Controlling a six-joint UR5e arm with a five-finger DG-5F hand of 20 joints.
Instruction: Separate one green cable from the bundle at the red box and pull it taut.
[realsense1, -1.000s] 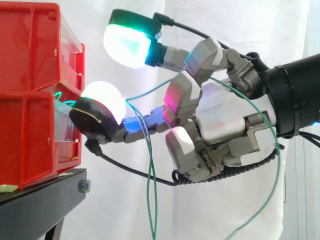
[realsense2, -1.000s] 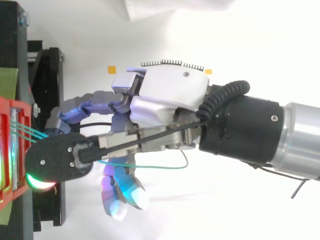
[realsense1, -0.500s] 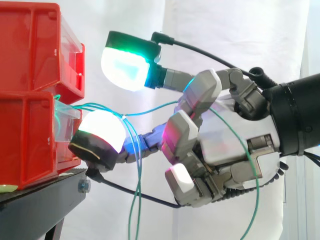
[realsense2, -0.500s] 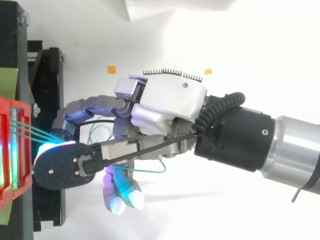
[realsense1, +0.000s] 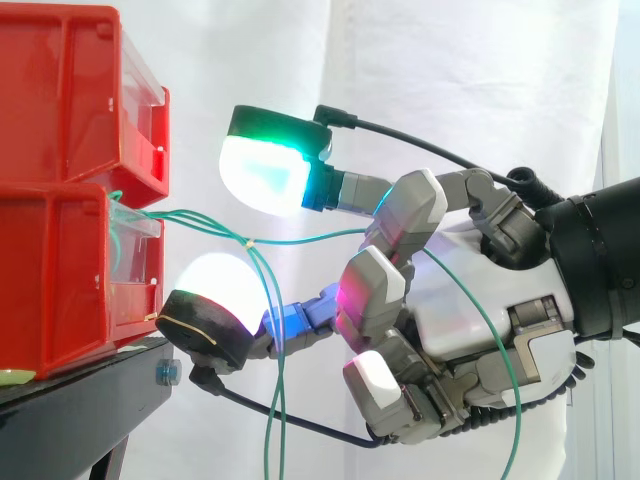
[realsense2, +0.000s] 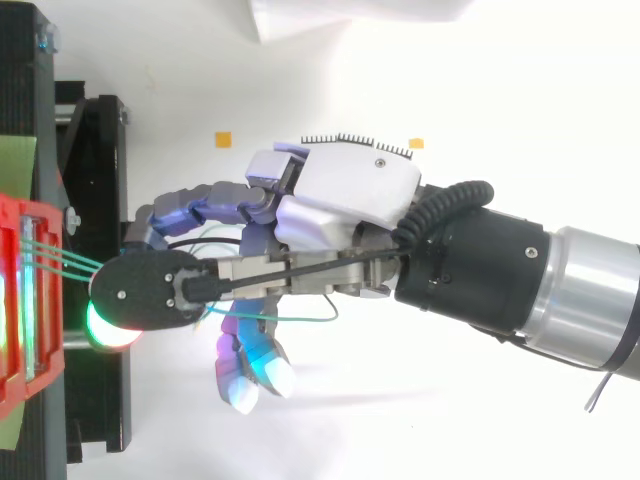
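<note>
The hand (realsense1: 465, 300) hovers just off the lower red box (realsense1: 55, 280), green cables (realsense1: 249, 241) stretching toward it, though I can't tell whether it grips one.

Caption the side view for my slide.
Robot hand facing stacked red bins, green cables running from the lower bin toward it.

My arm (realsense1: 600, 250) enters at 3 o'clock, hand (realsense1: 470, 290) aimed at 9. The top finger and the thumb stretch out, pads (realsense1: 262, 170) glowing white; the other fingers (realsense1: 372, 285) curl in, a green cable (realsense1: 310, 236) running across them.
</note>
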